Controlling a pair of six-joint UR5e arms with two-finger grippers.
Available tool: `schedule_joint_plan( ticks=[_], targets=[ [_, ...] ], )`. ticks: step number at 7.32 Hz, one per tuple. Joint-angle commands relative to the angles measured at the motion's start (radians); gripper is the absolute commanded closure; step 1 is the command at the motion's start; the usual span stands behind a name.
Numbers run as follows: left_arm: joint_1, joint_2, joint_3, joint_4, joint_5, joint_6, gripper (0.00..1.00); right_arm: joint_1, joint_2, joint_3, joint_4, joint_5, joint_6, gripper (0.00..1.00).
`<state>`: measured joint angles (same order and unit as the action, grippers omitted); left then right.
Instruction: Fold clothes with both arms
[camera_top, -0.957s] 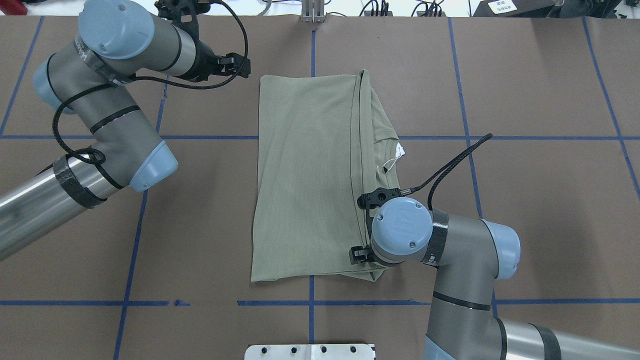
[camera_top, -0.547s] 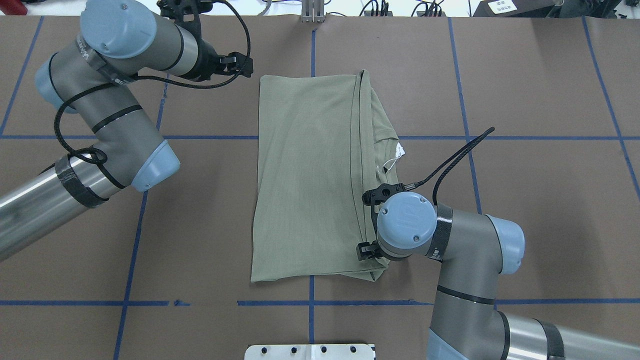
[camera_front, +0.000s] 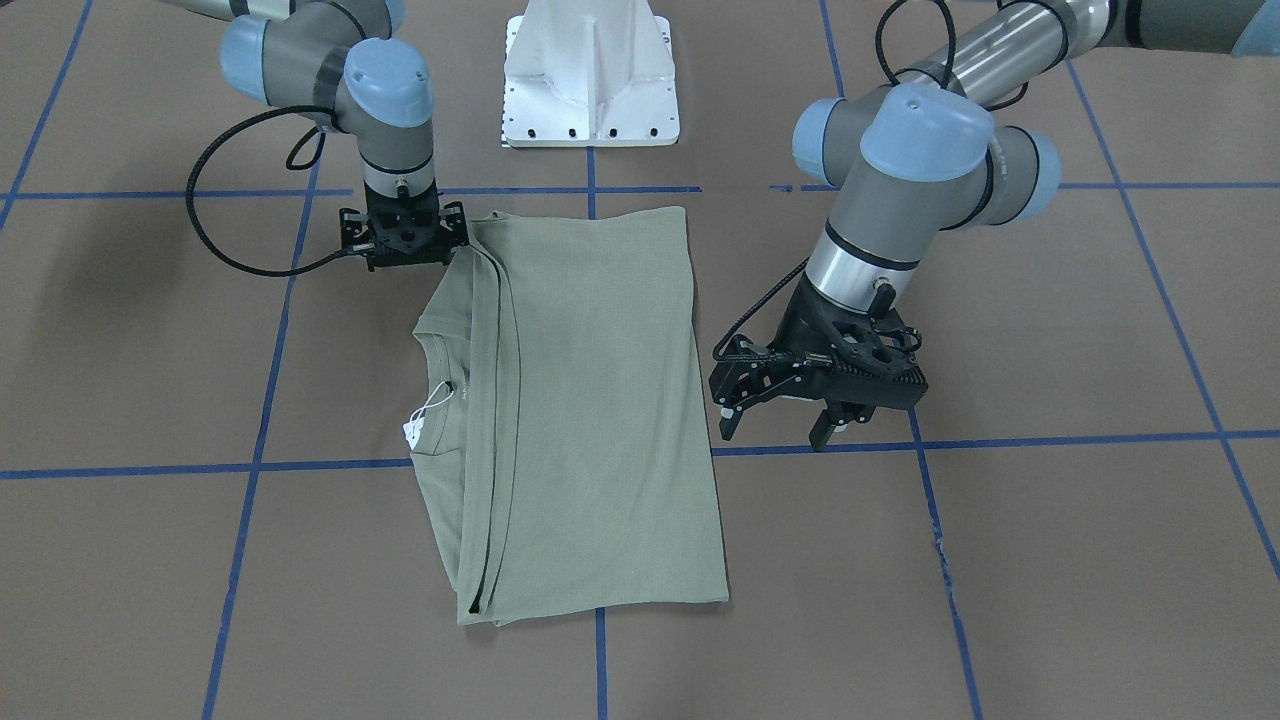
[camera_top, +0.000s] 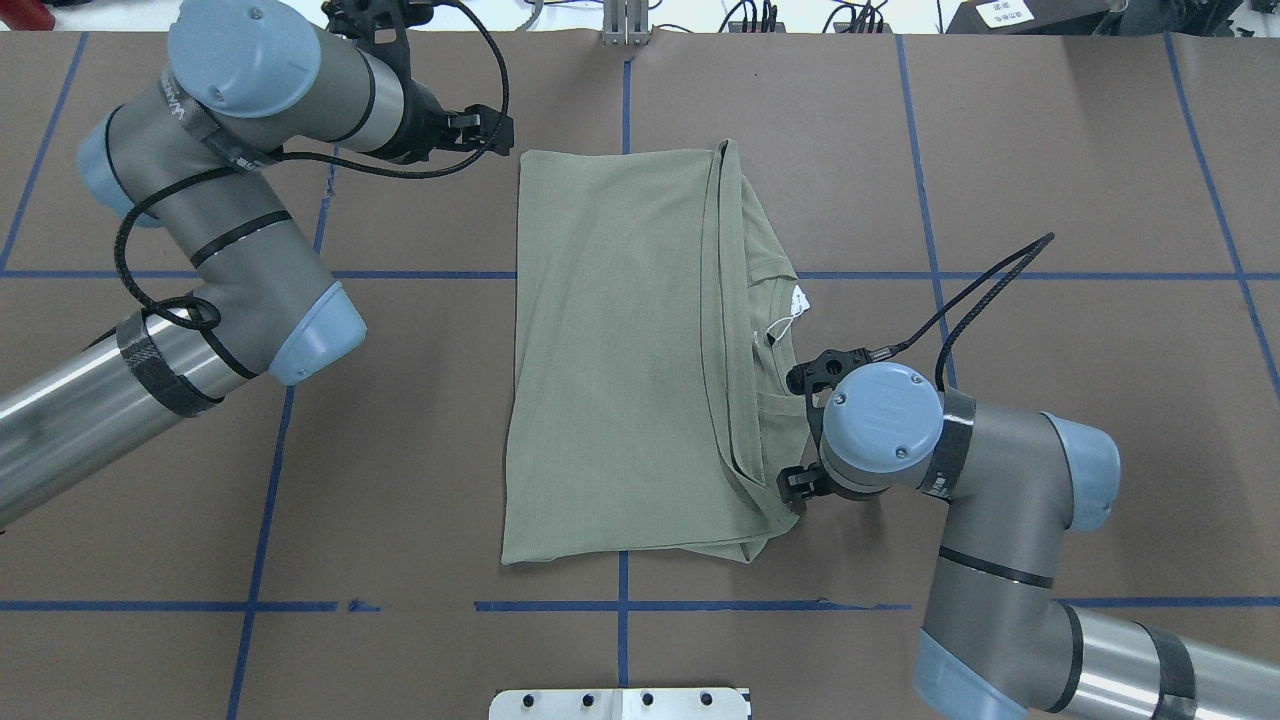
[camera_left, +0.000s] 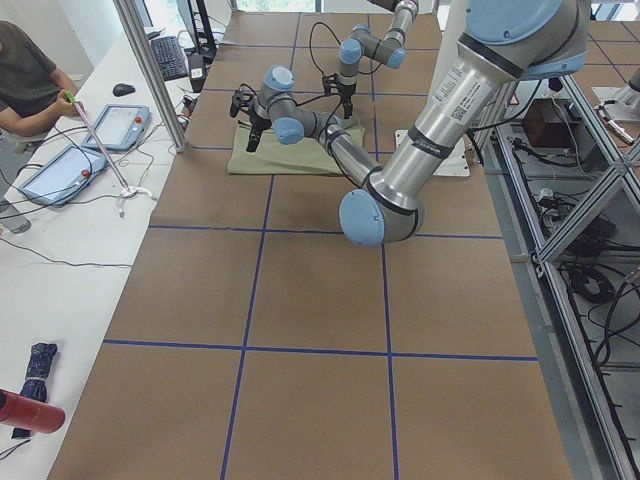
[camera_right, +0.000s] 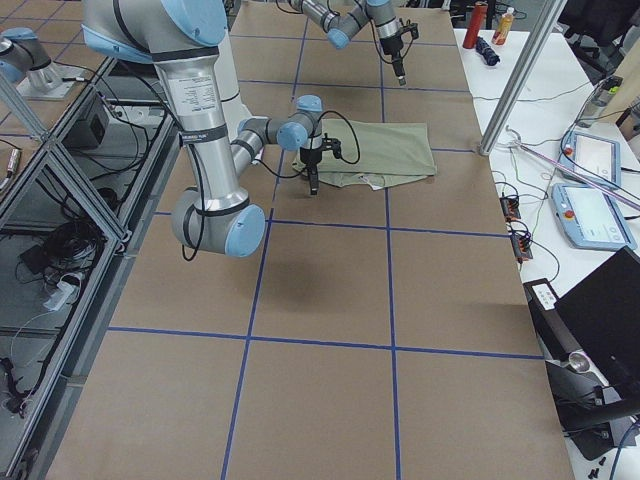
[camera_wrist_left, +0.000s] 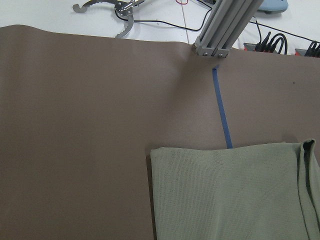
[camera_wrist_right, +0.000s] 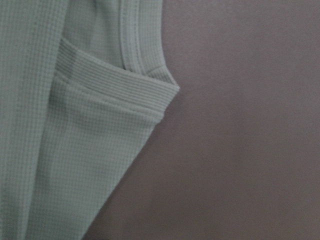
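Near the far left corner of the shirt (camera_front: 600, 400), the left gripper (camera_front: 775, 432) hangs with jaws wide apart and empty, while the right gripper (camera_front: 402, 245) sits low over the near right edge, its jaws also wide open and empty. That shirt lies mid-table (camera_front: 1000, 560) as a long panel, loose layers stacked along its right side; each gripper should probably pinch every layer at matching corners, then carry level together.

Right gripper (camera_front: 403, 245): fingertips visible at the shirt (camera_front: 590, 400) edge, wide open and empty. Under-layers concealed by the top fold. Tag (camera_front: 413, 430) print illegibly small.
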<state>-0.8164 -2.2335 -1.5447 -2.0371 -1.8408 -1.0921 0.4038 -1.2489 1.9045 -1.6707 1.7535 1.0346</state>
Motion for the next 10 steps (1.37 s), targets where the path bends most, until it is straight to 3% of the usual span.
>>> schedule_joint_plan(
  ticks=[1,4,7,8,10],
  targets=[
    [0.000,0.000,-0.002,-0.002,0.000,0.000,0.00,0.058,-0.012,0.068,-0.006,0.030,-0.040,0.00],
    [0.000,0.009,0.002,-0.014,0.000,0.008,0.00,0.050,0.207,-0.099,0.000,0.031,-0.041,0.00],
    [-0.001,0.014,0.005,-0.015,0.000,0.011,0.00,-0.006,0.198,-0.102,-0.001,0.018,-0.039,0.00],
    [-0.001,0.014,0.005,-0.015,0.000,0.011,0.00,-0.013,0.200,-0.113,0.003,0.020,-0.036,0.05],
    [-0.001,0.015,0.005,-0.015,0.002,0.014,0.00,-0.014,0.204,-0.122,0.015,0.021,-0.041,0.48]
  ],
)
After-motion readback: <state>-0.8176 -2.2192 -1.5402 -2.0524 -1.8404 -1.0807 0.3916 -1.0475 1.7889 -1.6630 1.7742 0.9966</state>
